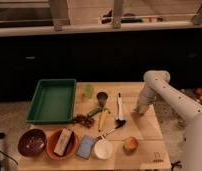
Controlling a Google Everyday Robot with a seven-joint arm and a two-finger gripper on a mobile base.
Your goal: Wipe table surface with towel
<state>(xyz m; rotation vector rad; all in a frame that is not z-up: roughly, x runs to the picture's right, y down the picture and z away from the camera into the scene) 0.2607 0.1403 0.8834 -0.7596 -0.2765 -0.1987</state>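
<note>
The robot's gripper is down low at the right side of the light tan wooden bench, close to its far right edge. I cannot tell if the fingers are open or closed, because the white arm bends over them and hides them. The small pale grey-blue cloth towel is not under the gripper but at the front left of the bench, between the red-orange bowl and the white bowl.

What could go wrong? If the towel is not held well, the gripper could slide along and leave the towel behind, and then nothing gets wiped. If it pushes down too hard, the soft cloth could bunch up.

Just to the left of the gripper lies a long white-handled tool with a black end. A wipe going left could bump it and push it into the yellow and green vegetables and the small dark cup. Nearer the front sit a round orange fruit and a white bowl. A wipe pulled that way could roll the fruit off the bench. The green plastic tray and the towel are well away on the left, so they look safe.
</note>
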